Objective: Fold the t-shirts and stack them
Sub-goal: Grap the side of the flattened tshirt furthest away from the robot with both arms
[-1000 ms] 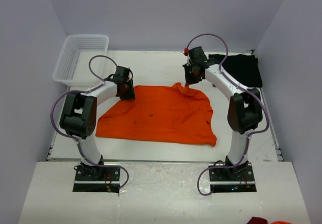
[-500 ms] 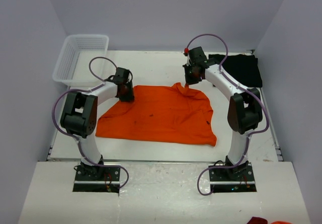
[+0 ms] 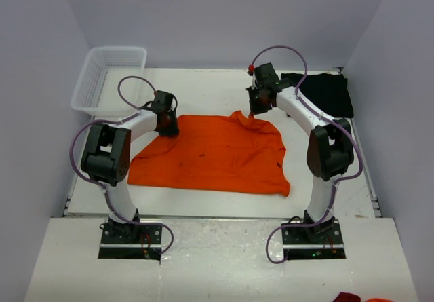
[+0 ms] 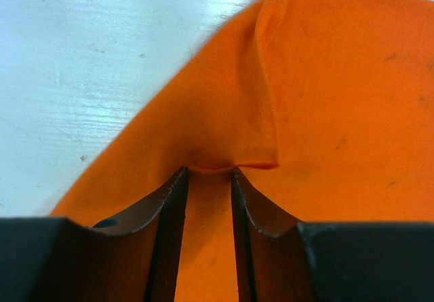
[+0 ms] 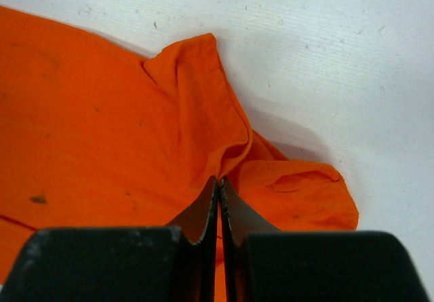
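Folding step: the first one, as I judge it. The plain bright orange cloth t-shirt point(image 3: 210, 154) lies spread and rumpled, with no fold in it, on the white tabletop point(image 3: 203, 88) between the two arms, and both arms reach to its far edge.
Right jaws: shut tight on a pinch of the orange shirt's far right corner (a sleeve or shoulder, going by the hemmed band), which rises in a small peak between them.
Left jaws: low at the far left corner and standing partly apart. A ridge of orange cloth lies across their tips and cloth shows in the gap, but they do not look closed on it.
Second shirt: the plain black cloth t-shirt point(image 3: 329, 91) lies folded flat at the far right of the tabletop, apart from the orange one.
Basket: the white plastic mesh basket point(image 3: 108, 74) sits at the far left, clear of the cloth.
Progress: early, with only the black shirt folded and nothing stacked.
Next move calls for: closing the left jaws on their corner so both far corners are held, then an even lift and carry toward the near hem with the cloth kept taut.
Risk: a pull from one side only would likely drag the shirt askew.
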`<state>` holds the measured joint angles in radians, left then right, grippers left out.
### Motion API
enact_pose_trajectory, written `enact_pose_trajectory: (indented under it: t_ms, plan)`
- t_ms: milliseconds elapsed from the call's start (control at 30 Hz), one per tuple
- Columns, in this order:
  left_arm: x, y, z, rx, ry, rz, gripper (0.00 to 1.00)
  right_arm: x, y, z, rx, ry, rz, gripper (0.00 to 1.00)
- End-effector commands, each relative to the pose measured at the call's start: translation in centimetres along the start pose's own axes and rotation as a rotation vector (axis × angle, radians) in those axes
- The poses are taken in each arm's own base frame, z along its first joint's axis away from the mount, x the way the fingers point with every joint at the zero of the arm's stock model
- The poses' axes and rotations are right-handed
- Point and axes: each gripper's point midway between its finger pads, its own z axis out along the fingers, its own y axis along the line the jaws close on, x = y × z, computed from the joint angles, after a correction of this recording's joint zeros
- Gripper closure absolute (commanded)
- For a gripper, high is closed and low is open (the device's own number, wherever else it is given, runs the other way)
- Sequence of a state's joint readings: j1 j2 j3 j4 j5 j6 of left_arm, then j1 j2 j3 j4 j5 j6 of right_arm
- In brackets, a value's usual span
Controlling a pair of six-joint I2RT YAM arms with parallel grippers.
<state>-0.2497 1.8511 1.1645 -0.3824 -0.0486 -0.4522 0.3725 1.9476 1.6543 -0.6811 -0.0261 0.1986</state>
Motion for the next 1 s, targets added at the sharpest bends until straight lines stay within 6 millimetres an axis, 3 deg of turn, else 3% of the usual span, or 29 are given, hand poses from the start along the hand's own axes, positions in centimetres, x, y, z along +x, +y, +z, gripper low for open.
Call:
enact_pose_trajectory:
  t_ms: [0,100,233,433,500,533,667,733,800,967]
  plan:
    - [-1.2,0.7,0.1,-0.026,-0.035,0.012,0.66,-1.4,0.4,-1.4,-0.025,-0.049,-0.008,1.0]
    - [-0.6,0.8,0.7,-0.025,-0.012,0.014,0.75,-1.3,0.4,-1.4,-0.025,-0.046,-0.008,1.0]
    - [-0.3,0.6,1.0,-0.014,-0.005,0.009,1.0,-1.2,0.4,-1.2,-0.024,-0.041,-0.006,1.0]
    - [-1.5,0.0,-0.9,0.009,-0.044,0.007,1.0,-1.5,0.2,-1.4,-0.01,-0.05,-0.005,1.0]
    - [-2.2,-0.2,-1.6,0.016,-0.061,0.005,0.96,-1.7,0.1,-1.5,-0.008,-0.054,-0.006,1.0]
    - [-2.4,-0.4,-2.2,0.019,-0.066,0.004,0.9,-1.8,0.1,-1.5,-0.007,-0.054,-0.005,1.0]
    - [-3.3,-0.8,-3.6,0.032,-0.094,0.002,0.89,-1.9,0.2,-1.7,-0.008,-0.055,-0.006,1.0]
    - [-3.7,-0.8,-3.9,0.029,-0.102,0.002,0.89,-1.8,0.3,-1.7,-0.011,-0.055,-0.004,1.0]
    - [-3.7,-0.9,-3.7,0.032,-0.094,0.004,0.99,-1.9,0.3,-1.8,-0.013,-0.056,-0.003,1.0]
    - [-3.6,-1.1,-3.5,0.035,-0.088,0.002,1.0,-2.0,0.3,-2.1,-0.012,-0.061,-0.005,1.0]
